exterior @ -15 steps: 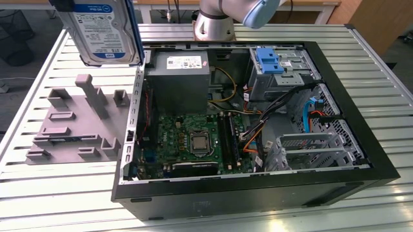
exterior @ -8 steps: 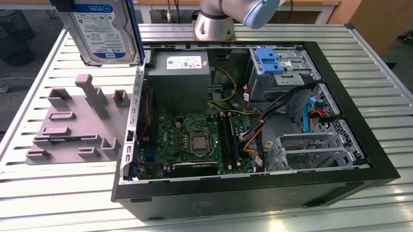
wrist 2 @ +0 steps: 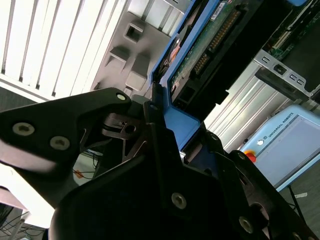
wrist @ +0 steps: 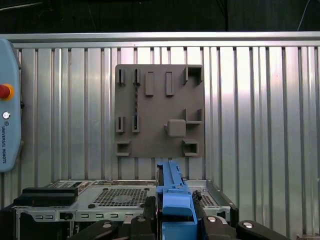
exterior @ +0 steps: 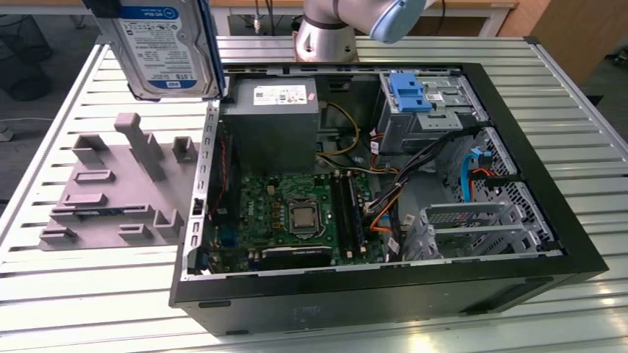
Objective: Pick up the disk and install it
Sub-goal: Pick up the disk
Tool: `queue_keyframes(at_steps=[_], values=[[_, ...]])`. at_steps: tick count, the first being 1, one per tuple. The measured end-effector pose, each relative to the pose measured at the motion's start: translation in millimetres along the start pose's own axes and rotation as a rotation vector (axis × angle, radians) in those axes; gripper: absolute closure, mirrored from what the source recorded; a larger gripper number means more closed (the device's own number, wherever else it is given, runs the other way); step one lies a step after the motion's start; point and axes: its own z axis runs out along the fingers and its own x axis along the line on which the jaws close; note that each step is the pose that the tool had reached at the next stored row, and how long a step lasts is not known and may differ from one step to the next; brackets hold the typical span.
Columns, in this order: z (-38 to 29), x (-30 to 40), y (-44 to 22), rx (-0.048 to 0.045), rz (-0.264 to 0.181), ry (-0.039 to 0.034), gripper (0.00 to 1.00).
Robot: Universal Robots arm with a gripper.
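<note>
1. Disk (exterior: 167,51) hangs at the exterior view's upper left, on edge with its label showing. It is above the grey fixture (exterior: 108,184) and just outside the open case (exterior: 564,220).
2. Gripper (wrist: 174,212) pinches the disk by its blue carrier. In both wrist views the fingers (wrist 2: 159,145) press on either side of that plastic frame.
3. Slip risk: the hold is on a thin plastic edge while the metal body hangs away from it. A quick swing could, I judge, let the disk pivot or drop onto the fixture or the table (exterior: 79,294).
4. Snag risk: cables (exterior: 432,158) run just beside the bay (exterior: 422,103). A tilted carrier could catch on them or on the case wall and jam.
5. Hidden: the disk's top is cut off by the exterior view's edge, so the grip point is not seen there. The bay's slot is hard to make out, and I cannot tell whether the blue bracket (exterior: 405,92) in it blocks the way.
</note>
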Motion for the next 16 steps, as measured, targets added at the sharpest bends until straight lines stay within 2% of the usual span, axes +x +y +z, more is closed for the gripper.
queue_keyframes(at_steps=[4,9,16], values=[[-0.1,1.9,-4.3,0.0,0.0,0.0001,0.64],[-0.2,8.1,-8.0,0.0,0.0,0.0,0.64],[-0.4,8.4,-23.0,0.0,0.0,0.0,0.64]])
